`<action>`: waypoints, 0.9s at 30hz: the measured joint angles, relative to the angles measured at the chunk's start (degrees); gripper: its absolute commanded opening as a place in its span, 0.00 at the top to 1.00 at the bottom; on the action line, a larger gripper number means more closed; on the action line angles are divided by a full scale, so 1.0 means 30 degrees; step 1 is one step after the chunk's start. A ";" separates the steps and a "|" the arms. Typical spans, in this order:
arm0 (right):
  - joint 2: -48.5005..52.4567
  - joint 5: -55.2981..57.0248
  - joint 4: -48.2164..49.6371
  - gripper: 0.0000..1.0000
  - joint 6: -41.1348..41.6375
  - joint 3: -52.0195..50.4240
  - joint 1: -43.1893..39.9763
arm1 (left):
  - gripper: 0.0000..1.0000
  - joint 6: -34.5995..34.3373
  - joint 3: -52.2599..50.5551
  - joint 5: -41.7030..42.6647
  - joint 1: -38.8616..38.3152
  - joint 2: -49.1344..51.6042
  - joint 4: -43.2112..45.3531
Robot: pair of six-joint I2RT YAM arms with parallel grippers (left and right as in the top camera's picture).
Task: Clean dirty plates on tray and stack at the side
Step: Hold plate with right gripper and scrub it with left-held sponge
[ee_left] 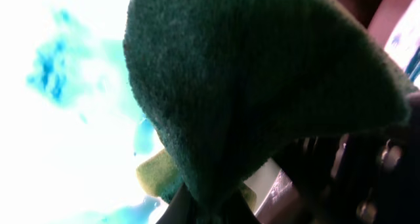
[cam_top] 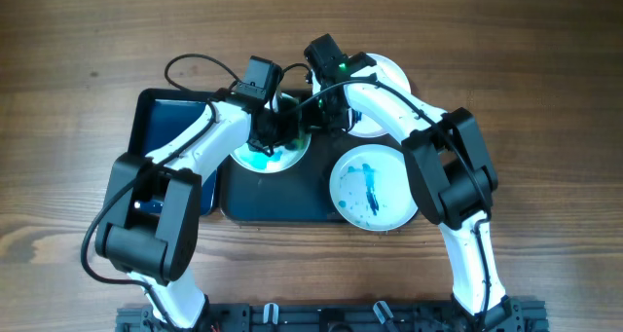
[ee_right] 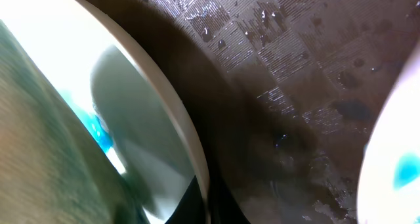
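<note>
Green sponge [ee_left: 262, 86] fills the view — blue-smeared plate [ee_left: 65, 119] at left.

Left arm [cam_top: 156, 215]: I rise from the near edge, fold at the elbow, and send my white forearm up and to the right toward the middle
Left claw [cam_top: 270, 135]: pointed down, closed round a green sponge [ee_left: 262, 86] that fills my wrist view, my fingertips showing at the bottom edge
Right arm [cam_top: 453, 176]: I rise from the near edge on the other side, fold at the elbow, and reach up and to the left
Right claw [cam_top: 326, 113]: held low, just beside my left claw; my own fingers are closed
Wrists: both tipped downward, close together at the middle
</note>
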 measured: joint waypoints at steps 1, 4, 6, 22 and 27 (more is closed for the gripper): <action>0.0000 0.0000 0.0015 0.96 0.0000 -0.0007 0.0000 | 0.96 -0.0073 0.0000 -0.0765 0.0007 0.0007 0.0284; 0.0000 0.0000 0.0102 0.96 -0.0015 -0.0007 0.0000 | 0.96 -0.0641 0.0000 -0.4240 0.0007 0.0022 0.0736; 0.0000 0.0000 0.0117 0.96 -0.0087 -0.0007 0.0007 | 0.96 -0.0882 0.0000 -0.6535 0.0007 0.0022 0.0590; 0.0000 0.0007 0.0357 0.96 -0.0488 -0.0022 0.0007 | 0.96 0.3825 -0.0007 -0.3461 -0.0270 0.0153 0.1290; 0.0000 0.0007 0.0430 0.96 -0.0488 -0.0022 0.0007 | 0.96 0.3526 0.0022 -0.6834 -0.0117 0.0969 0.3016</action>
